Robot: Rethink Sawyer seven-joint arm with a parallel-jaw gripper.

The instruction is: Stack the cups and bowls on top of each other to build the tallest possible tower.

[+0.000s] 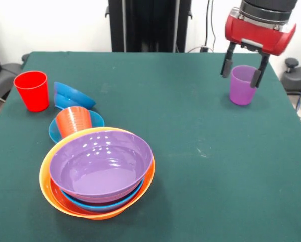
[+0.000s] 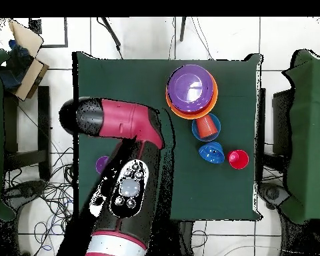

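Item one: my gripper, fingers spread, hovers higher than the purple cup without clamping it, near the table corner. Item two: tower, purple bowl uppermost, near front edge. Item three: red cup, far corner.

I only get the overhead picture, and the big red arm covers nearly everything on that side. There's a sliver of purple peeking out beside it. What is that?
Observer: A purple cup, standing upright on the table.
Operator: Has the robot grabbed it?
Observer: No. From the front, the gripper is open, its fingers well above the cup's rim and not closed on it.
Operator: Is anything hidden in that stack of bowls?
Observer: Yes, a light blue bowl sits right under the purple bowl.
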